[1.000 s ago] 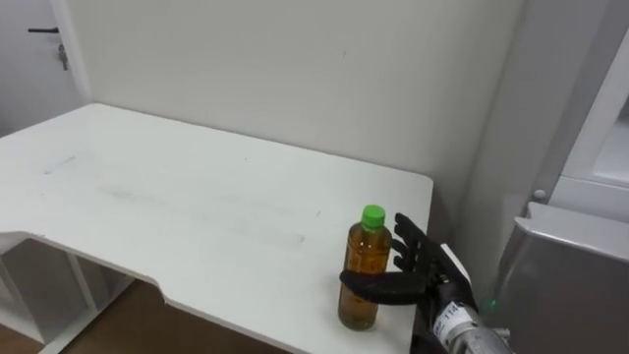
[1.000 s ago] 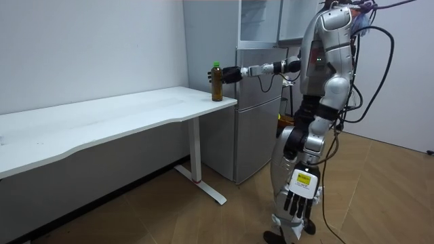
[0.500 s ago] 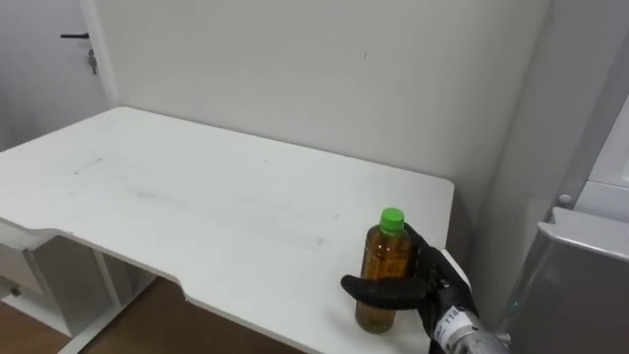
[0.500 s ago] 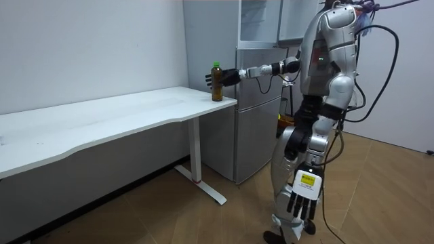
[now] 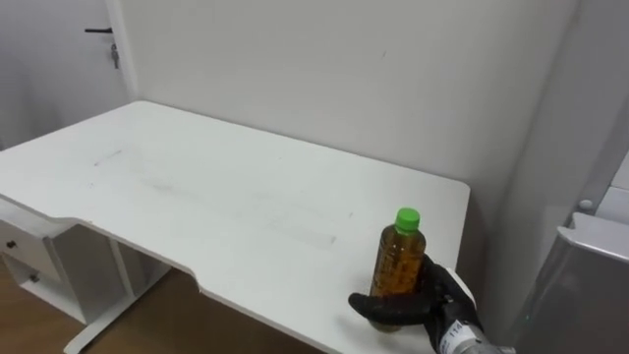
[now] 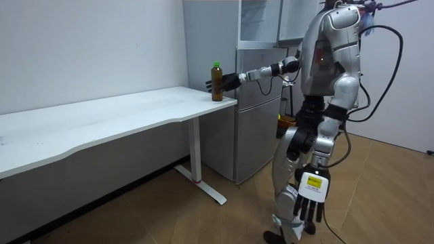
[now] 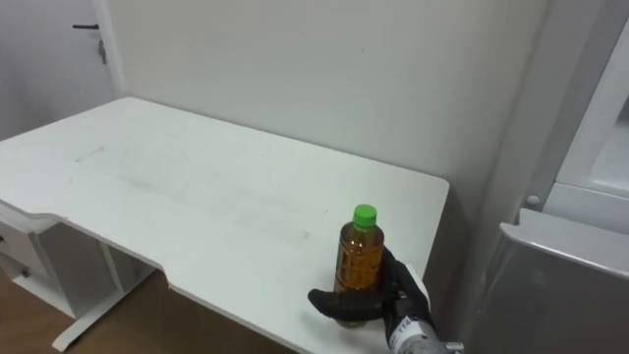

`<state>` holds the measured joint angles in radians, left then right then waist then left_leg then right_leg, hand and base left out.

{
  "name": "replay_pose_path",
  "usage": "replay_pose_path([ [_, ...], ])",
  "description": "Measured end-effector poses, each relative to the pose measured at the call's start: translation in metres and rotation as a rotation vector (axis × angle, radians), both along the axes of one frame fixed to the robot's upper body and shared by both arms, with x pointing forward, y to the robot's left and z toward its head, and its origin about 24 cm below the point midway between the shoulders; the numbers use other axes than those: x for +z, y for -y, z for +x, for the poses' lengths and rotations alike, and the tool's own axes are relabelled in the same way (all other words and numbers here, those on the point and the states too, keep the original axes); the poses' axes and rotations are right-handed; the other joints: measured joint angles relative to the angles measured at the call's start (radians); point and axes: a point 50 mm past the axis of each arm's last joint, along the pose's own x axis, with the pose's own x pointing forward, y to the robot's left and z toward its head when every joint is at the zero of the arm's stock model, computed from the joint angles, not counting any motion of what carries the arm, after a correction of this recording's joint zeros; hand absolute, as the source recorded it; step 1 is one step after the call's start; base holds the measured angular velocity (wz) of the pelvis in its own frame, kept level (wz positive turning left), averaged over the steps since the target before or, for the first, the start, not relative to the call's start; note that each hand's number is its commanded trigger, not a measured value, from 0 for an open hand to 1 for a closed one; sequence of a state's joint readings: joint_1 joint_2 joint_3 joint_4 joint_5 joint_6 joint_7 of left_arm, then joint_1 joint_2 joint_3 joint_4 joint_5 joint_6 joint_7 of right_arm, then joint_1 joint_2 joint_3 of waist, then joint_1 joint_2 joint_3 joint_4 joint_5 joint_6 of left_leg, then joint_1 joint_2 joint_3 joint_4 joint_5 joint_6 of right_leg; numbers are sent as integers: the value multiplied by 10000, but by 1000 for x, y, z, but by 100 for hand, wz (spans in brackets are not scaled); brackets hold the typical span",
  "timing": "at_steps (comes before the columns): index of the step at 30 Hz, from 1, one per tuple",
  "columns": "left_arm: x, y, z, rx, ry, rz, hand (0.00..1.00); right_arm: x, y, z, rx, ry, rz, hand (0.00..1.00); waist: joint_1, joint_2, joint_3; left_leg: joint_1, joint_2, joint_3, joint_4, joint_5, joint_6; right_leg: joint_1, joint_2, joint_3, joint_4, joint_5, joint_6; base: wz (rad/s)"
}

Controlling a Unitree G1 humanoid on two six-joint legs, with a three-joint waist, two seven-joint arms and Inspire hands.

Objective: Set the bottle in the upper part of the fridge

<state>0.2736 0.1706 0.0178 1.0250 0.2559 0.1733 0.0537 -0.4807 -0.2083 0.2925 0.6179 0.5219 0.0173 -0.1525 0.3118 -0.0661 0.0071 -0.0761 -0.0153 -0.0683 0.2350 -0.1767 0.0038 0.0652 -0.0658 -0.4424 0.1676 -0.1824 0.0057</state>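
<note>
Bottle (image 5: 397, 264) of amber liquid, green-capped and cylindrical, stands upright at the near right corner of the smooth white table (image 5: 197, 197); black right hand (image 5: 437, 295) curls round its lower half; left hand (image 6: 308, 203) hangs with fingers relaxed; boxy grey fridge (image 6: 254, 102) stands just right.

Pushed up against a plain pale wall (image 6: 88, 47), a long white desk (image 6: 102, 118) on white legs, over a brown wood-plank floor (image 6: 203, 224). Just beside the desk's end, a tall grey fridge (image 6: 256, 122), upper compartment open. In the far corner, a white door (image 5: 49, 69) with a dark handle; under the desk near it, white drawers (image 5: 25, 261).
</note>
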Motion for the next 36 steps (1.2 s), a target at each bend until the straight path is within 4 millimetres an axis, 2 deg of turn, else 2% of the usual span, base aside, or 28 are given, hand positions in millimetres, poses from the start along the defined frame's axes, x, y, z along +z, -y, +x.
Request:
replay_pose_path([
  [6,0,0,-4,27,-93,0,0,-1,1,0,-238,-129,586,0,-3,7,27,-83,-8,3,13,1,3,-48,-3,-45,6,0,0,1],
  [10,0,0,-2,49,-18,-32,0,0,1,0,-290,-88,656,0,-25,65,108,-185,-3,2,30,2,3,-143,-6,-39,12,0,0,0],
  [15,0,0,-2,46,0,-38,0,-1,7,1,-408,-94,613,0,-40,134,157,-189,3,3,36,2,4,-141,-19,-66,16,0,0,0],
  [19,1,0,-1,21,79,20,0,0,10,3,-535,-151,691,0,-56,148,162,-208,3,0,30,3,6,-141,-26,-123,18,0,0,0],
  [20,1,0,-1,24,71,26,0,0,10,3,-540,-151,696,47,-56,153,161,-212,0,-2,35,3,7,-141,-25,-132,18,0,1,0],
  [21,1,0,-1,29,53,32,0,0,10,3,-552,-152,698,100,-59,160,156,-227,-9,-14,47,3,6,-142,-25,-157,19,0,0,4],
  [23,2,0,0,-9,139,35,0,0,12,3,-604,-151,695,100,-57,177,147,-242,-18,-29,62,4,7,-147,-33,-237,26,0,0,2],
  [28,3,3,3,-234,325,51,0,-2,17,6,-973,-346,849,100,-47,339,61,-253,-41,-147,66,19,10,-156,-42,-282,30,0,0,1],
  [36,3,6,8,-306,625,39,0,0,27,12,-1447,-532,1010,100,-28,415,59,-519,-95,-209,166,100,10,-377,-50,-306,34,3,-5,5],
])
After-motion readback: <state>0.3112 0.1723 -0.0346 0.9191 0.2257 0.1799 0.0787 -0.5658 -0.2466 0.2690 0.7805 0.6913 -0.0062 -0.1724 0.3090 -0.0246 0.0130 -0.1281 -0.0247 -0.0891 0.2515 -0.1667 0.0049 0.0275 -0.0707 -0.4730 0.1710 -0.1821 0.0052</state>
